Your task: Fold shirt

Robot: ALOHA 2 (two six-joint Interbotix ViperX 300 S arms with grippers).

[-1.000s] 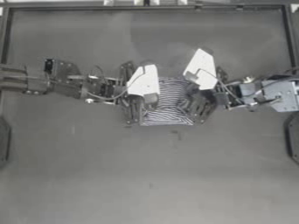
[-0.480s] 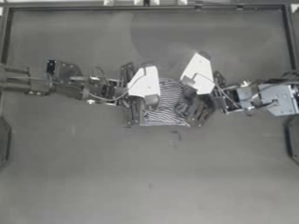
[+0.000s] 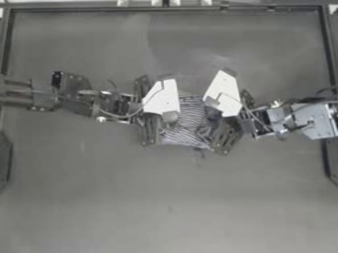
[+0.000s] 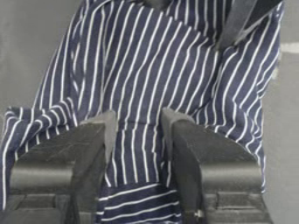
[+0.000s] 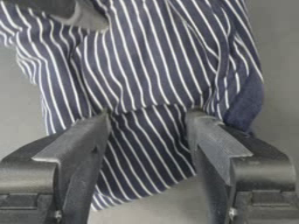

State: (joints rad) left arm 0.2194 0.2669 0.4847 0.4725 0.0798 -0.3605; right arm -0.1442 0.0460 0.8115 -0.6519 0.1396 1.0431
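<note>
Jaws apart astride shirt [image 3: 188, 123] edges

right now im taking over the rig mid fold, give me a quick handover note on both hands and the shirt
Left hand: open, jaws straddling striped fabric at the shirt's left edge.
Right hand: open, jaws straddling fabric at the right edge.
Shirt: bunched into a narrow bundle mid-table between the two hands, lying on the table.
Done: the shirt appears gathered and partly folded.
Left: neither hand has closed on cloth; probably grip, finish the fold and flatten.
</note>
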